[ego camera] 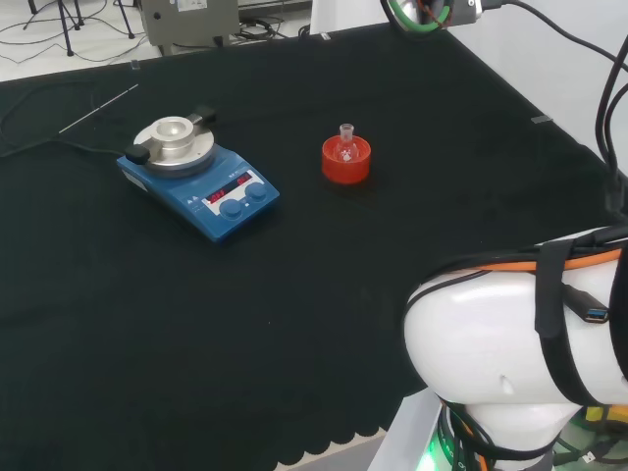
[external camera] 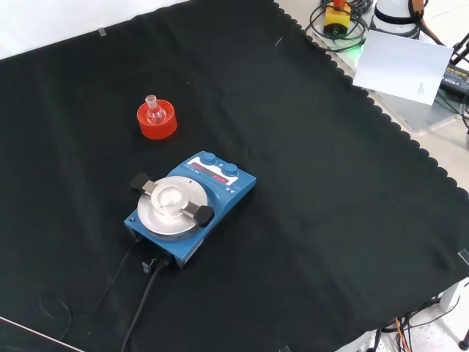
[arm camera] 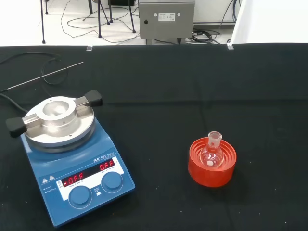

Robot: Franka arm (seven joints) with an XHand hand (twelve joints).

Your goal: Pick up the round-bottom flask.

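A small clear round-bottom flask stands upright in a red ribbed ring stand on the black cloth. Its short neck points up and a small white piece lies inside its bulb. Nothing touches the flask or the stand.
A blue stirrer plate with a round metal top stands beside the stand, its cable running off the cloth. A thin metal rod lies beyond it. The arm's white links rise at the head view's lower right.
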